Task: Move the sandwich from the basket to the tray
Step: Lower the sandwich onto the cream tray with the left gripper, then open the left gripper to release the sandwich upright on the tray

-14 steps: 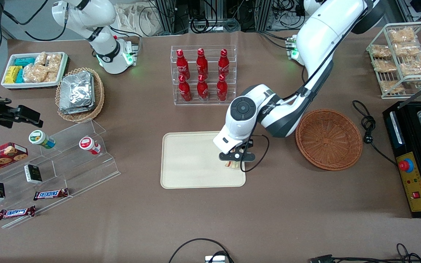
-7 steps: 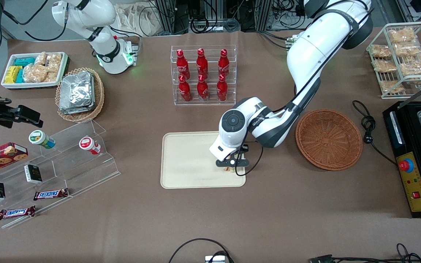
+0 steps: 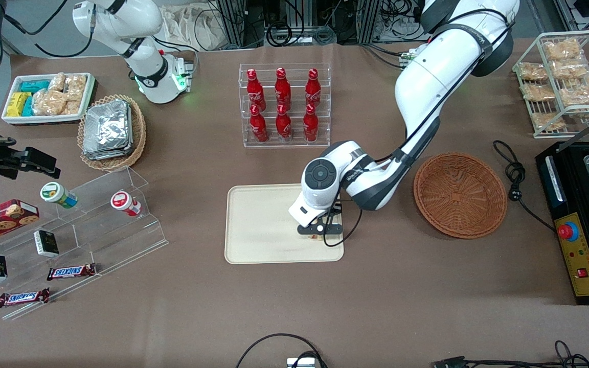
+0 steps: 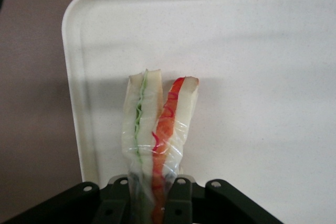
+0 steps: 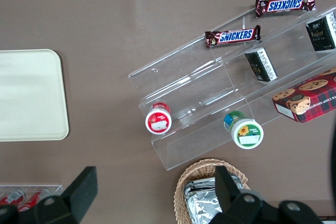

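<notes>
My left gripper [image 3: 317, 233] hangs low over the cream tray [image 3: 261, 225], near the tray corner closest to the reddish-brown basket [image 3: 459, 194]. It is shut on the sandwich [image 4: 157, 124], a clear-wrapped wedge of white bread with green and red-orange layers. In the left wrist view the gripper [image 4: 149, 203] pinches the wrapped end between its black fingers [image 4: 178, 199], and the free end points down at the tray [image 4: 262, 77], close to its rim. The front view shows only a sliver of the sandwich [image 3: 315, 236] under the hand. The basket holds nothing.
A clear rack of red bottles [image 3: 284, 105] stands just farther from the front camera than the tray. A stepped acrylic shelf [image 3: 95, 214] with snacks lies toward the parked arm's end. A black machine [image 3: 586, 214] and a coiled cable [image 3: 512, 174] sit beside the basket.
The gripper has carried the sandwich a little farther in over the tray, away from the basket, and sits lower. Its grip is unchanged.
</notes>
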You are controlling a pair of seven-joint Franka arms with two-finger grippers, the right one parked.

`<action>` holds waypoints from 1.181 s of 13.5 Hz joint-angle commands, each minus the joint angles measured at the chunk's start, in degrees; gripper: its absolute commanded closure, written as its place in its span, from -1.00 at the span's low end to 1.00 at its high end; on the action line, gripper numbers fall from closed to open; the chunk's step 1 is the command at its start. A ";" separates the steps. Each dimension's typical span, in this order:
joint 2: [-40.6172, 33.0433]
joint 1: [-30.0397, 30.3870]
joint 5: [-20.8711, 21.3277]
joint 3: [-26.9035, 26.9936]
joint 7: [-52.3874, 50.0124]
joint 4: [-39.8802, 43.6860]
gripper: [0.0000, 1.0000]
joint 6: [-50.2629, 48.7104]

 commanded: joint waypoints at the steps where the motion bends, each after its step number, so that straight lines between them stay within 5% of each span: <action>1: 1.31 -1.22 1.90 0.36 -1.38 2.11 0.57 -0.18; 8: 1.75 -1.31 2.43 0.36 -1.38 2.11 -0.22 -0.18; 11: 1.49 -1.31 2.51 0.44 -3.13 2.20 -1.00 -0.18; 16: -0.35 -0.96 3.84 0.18 -5.42 4.04 -1.00 -1.23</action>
